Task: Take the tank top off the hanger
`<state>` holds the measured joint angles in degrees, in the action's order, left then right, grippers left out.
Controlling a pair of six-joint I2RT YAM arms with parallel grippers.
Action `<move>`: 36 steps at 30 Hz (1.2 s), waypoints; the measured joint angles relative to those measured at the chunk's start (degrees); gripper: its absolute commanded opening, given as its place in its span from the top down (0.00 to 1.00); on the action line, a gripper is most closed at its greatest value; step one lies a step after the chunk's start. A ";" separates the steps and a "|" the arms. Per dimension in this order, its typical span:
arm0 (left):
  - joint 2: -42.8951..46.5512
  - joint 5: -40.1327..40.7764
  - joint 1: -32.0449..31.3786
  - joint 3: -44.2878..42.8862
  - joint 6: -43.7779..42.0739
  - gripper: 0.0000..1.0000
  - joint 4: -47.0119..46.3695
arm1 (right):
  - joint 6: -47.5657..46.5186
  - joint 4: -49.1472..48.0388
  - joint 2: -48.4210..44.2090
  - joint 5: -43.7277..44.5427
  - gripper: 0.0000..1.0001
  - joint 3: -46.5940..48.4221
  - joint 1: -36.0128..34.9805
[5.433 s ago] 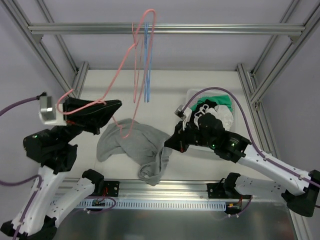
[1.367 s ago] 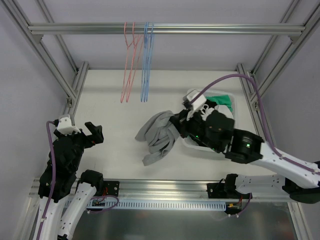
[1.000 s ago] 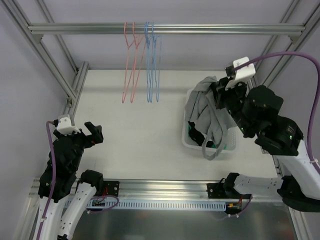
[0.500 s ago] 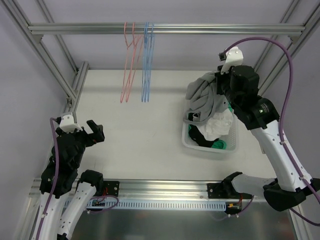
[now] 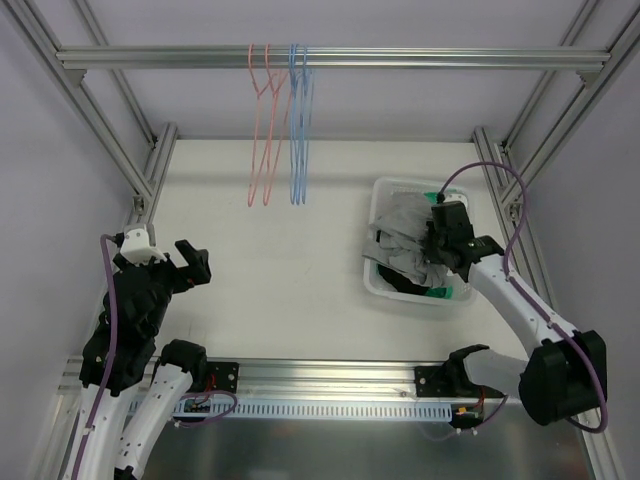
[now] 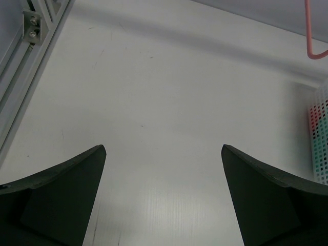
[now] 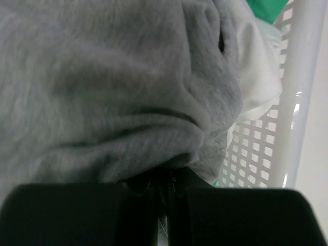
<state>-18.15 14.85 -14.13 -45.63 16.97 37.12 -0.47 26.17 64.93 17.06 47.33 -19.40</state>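
Note:
The grey tank top lies bunched in the white basket at the right. My right gripper is down in the basket, shut on the tank top. In the right wrist view the grey cloth fills the frame, folded over the closed fingers of the right gripper. The pink hanger hangs bare on the top rail, next to a blue hanger. My left gripper stands open at the left over bare table, and the left gripper has nothing between its fingers.
White and green clothes lie in the basket under the tank top. The basket's perforated wall is close to my right gripper. Aluminium frame posts border the table on both sides. The pink hanger's lower tip shows in the left wrist view.
My right arm carried the tank top from the middle of the table up over the basket, then lowered it inside. The left arm let go of the pink hanger and moved down, open.

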 measured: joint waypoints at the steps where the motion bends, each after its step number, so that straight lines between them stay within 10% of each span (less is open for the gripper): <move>1: 0.00 -0.02 0.00 0.00 0.00 0.01 0.00 | 0.76 -0.09 1.53 -0.79 1.00 -0.04 0.87; 36: 1.01 -3.37 0.00 0.26 -0.37 0.02 -0.11 | -29.86 18.29 29.29 2.43 0.98 24.39 13.53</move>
<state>-17.15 11.49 -14.13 -45.36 16.60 37.01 -30.33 44.47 94.21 19.49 71.72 -5.87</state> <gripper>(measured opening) 0.986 0.042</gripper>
